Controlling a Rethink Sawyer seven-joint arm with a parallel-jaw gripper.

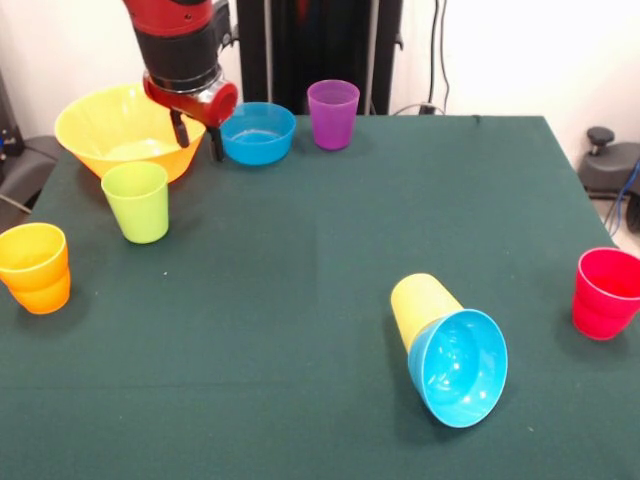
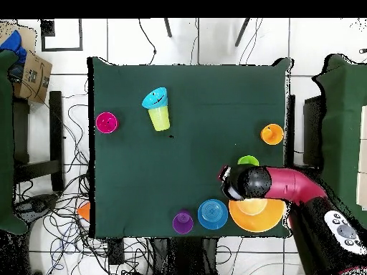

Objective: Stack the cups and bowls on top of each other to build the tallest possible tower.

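Front view: the arm comes down at eleven o'clock, and its hand [image 1: 199, 134] hangs with two dark fingers spread apart and nothing between them, over the gap between the large yellow-orange bowl [image 1: 125, 125] and the upright blue bowl [image 1: 258, 132]. The purple cup [image 1: 333, 113] stands just beside that blue bowl at twelve o'clock. The lime green cup [image 1: 137, 201] stands upright in front of the big bowl, and the orange cup [image 1: 36, 267] sits at nine o'clock near the tabletop [image 1: 280, 290] edge. The red cup [image 1: 606, 292] is at three o'clock. The only stack, a yellow cup [image 1: 422, 304] with a second blue bowl [image 1: 459, 368] seated on its mouth, lies toppled on its side at five o'clock.

Overhead view: the hand's wrist [image 2: 240, 182] covers the spot between the lime green cup [image 2: 249, 160] and the large bowl [image 2: 256, 214]; the fingers cannot be made out here. The fallen pair [image 2: 158, 108] lies at eleven o'clock, well apart from the arm.

Risks, as I judge them: the hand sits tight between two rims, so a descent could clip either bowl and shove it into the purple cup. The toppled pair is round and could roll if nudged. Glossy tapered walls may slip from a loose pinch.
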